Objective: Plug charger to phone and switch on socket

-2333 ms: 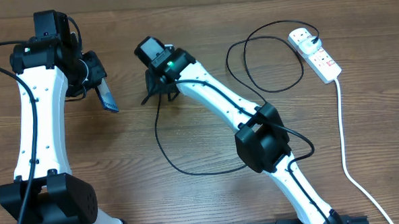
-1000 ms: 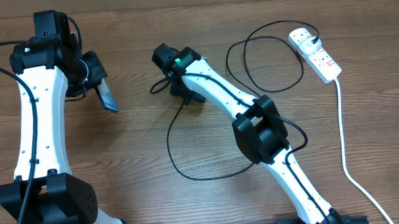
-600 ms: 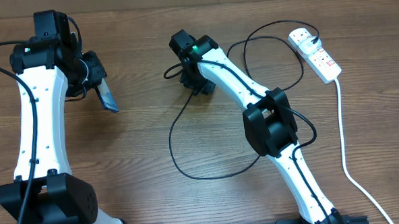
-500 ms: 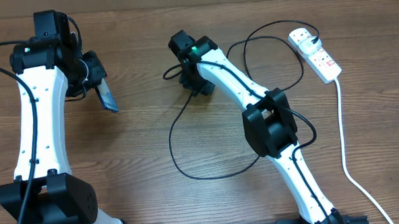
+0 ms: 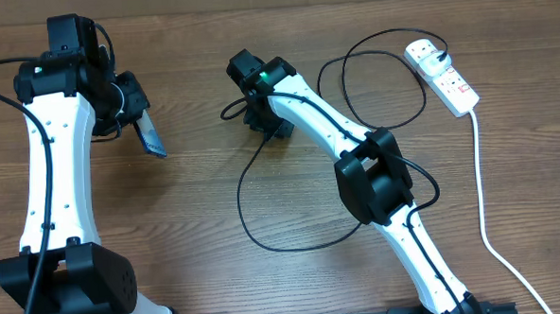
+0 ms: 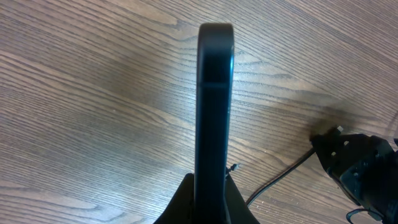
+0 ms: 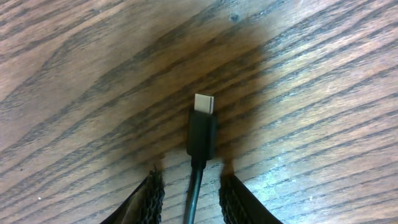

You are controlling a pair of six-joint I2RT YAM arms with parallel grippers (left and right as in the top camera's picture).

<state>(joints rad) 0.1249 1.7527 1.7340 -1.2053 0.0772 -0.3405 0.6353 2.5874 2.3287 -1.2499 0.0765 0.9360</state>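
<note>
Open desk [image 5: 185, 260] between arms. Socket [image 5: 444, 74] near far-right edge, well apart from both tools. Left tool [image 5: 136, 114] pinching phone [image 5: 151, 137] edge-on above desk. Right tool [image 7: 194, 199] slightly spread astride charger [image 7: 201, 140], gaps either side, connector tip [image 7: 204, 102] past fingertips.

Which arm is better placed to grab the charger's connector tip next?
Right. The right gripper straddles the charger just behind its connector tip, jaws open; the left gripper is shut on the phone.
</note>
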